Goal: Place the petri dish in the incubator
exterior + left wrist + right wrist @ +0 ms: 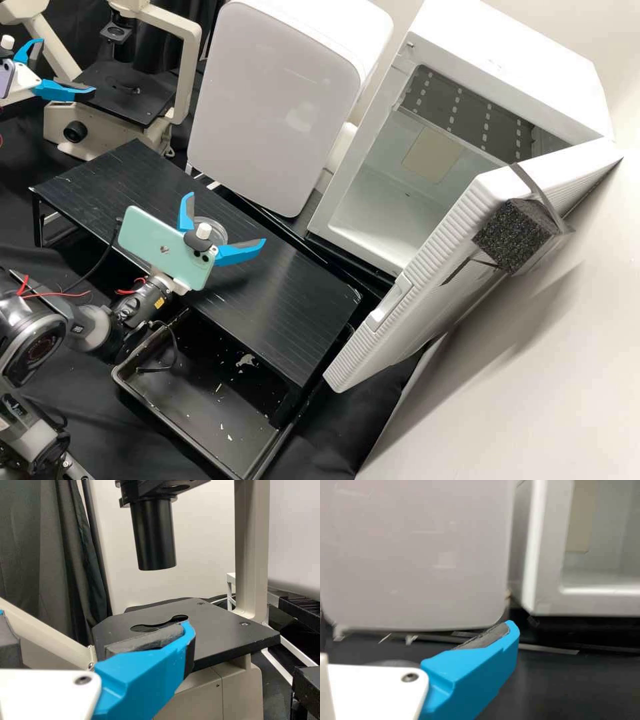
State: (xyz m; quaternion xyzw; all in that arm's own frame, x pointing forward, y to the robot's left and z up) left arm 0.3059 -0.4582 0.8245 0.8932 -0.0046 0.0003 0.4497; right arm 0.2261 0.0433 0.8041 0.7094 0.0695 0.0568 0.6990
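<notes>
Far left, the left end effector [65, 67] has its 2 fingers apart near a microscope [130, 93]. Next, the right end effector [227, 218] is over the black table [280, 313], its 2 fingers spread, the petri dish [217, 230] between them. Then come 1 closed white box [273, 100] and the incubator [513, 73], door open.

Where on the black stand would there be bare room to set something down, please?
The black stand looks bare at the end by the microscope and at the end by the open incubator door. Its middle is crowded, with the right pincer spread open at the petri dish.
</notes>
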